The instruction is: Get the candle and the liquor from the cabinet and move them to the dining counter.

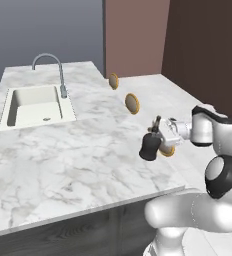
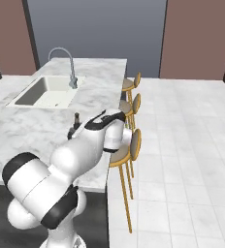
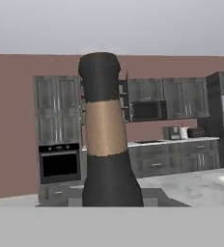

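The liquor (image 1: 149, 146), a squat black bottle with a thin neck, stands upright over the right end of the white marble dining counter (image 1: 88, 150). My gripper (image 1: 157, 131) is shut on its neck from the right. I cannot tell whether the bottle's base touches the marble. In the hand view the neck (image 3: 104, 130), with its tan band and dark cap, rises close in front of the camera. From the right base view only the liquor top (image 2: 76, 118) pokes out behind my arm. Dark grey wall cabinets (image 3: 181, 96) line the far wall. The candle is out of view.
An inset sink (image 1: 35, 105) with a curved faucet (image 1: 53, 70) lies at the counter's far left. Tan round stools (image 1: 132, 102) (image 2: 130, 144) stand along the counter's right edge, close under my arm. White tiled floor (image 2: 182, 145) spreads beyond them. An oven (image 3: 59, 164) is set into the far wall.
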